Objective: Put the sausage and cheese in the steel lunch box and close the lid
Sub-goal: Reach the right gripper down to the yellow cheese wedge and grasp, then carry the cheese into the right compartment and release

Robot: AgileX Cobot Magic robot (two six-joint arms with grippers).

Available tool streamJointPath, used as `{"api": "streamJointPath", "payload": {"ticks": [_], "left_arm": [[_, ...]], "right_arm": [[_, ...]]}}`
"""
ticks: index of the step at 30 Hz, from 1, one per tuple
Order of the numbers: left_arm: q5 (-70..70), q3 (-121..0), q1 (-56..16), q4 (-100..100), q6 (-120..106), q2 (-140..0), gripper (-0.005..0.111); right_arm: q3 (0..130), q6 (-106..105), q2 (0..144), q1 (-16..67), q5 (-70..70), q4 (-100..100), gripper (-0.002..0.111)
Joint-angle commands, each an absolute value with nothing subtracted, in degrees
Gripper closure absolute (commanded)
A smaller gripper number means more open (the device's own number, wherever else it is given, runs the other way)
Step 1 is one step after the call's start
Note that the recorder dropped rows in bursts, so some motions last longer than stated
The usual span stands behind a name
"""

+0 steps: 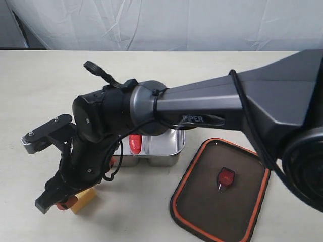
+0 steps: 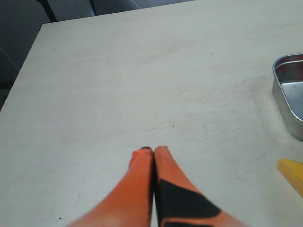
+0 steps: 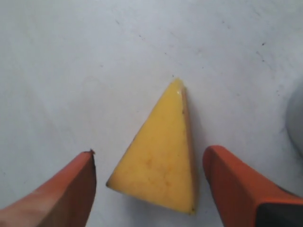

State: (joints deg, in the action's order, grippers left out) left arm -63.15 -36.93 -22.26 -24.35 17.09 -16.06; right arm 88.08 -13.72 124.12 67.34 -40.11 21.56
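The pale, lightly scuffed tabletop (image 1: 45,96) carries three things. The yellow cheese wedge (image 3: 158,151) lies flat on it between the spread fingers of my right pincer (image 3: 149,152), touching neither. The steel lunch box (image 1: 164,151) stands near that pincer. The dark lid (image 1: 202,206), orange rim showing, lies to the right of the box, close to it.

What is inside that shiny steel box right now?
A red sausage lies in the left compartment of the steel lunch box; the right one shows bare steel. The robot arm covers the far part.
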Motion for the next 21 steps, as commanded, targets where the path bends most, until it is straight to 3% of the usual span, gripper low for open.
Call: {"api": "streamJointPath", "payload": {"ticks": [1,13,21], "left_arm": [[-63.02,-36.96,-22.42,-25.24,17.40,-15.63,0.107],[-63.02,-36.96,-22.42,-25.24,17.40,-15.63,0.107],[-63.02,-36.96,-22.42,-25.24,17.40,-15.63,0.107]], "right_arm": [[88.37,-13.33,124.62,67.43,-38.60,20.97,0.043],[88.37,-12.94,125.54,67.43,-40.03,20.93,0.047],[88.37,-12.94,125.54,67.43,-43.01,21.86,0.088]]}}
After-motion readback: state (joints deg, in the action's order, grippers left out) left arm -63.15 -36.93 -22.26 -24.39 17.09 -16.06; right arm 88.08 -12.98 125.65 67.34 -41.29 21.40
